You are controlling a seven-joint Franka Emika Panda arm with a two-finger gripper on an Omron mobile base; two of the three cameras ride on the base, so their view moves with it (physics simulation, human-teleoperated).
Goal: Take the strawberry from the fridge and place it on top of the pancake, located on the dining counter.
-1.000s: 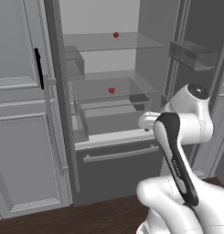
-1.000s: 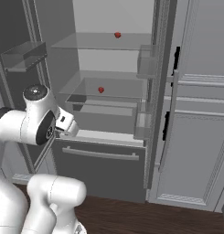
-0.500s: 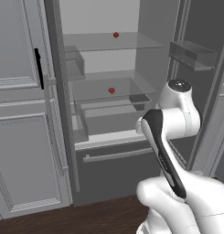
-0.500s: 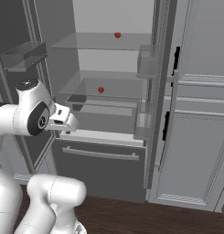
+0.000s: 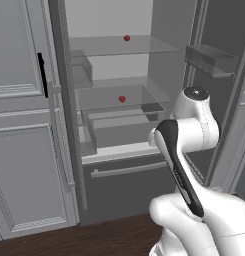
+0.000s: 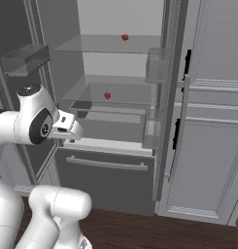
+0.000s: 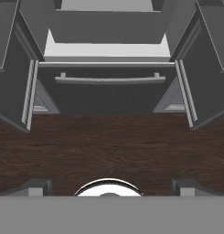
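Your gripper point(image 7: 109, 185) hangs released and empty, aimed down at the fridge point(image 5: 144, 130) drawer, doors swung wide for reach, with one strawberry point(image 5: 122, 99) on the middle shelf, another above.

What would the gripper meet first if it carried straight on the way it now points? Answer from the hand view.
Probably the dark wooden floor in front of the fridge: the open gripper points downward, with the bottom drawer's handle further ahead. Depth is uncertain.

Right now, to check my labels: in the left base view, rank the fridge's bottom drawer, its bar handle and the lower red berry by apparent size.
1. bottom drawer
2. bar handle
3. lower red berry, farther back, yet clearly smallest.
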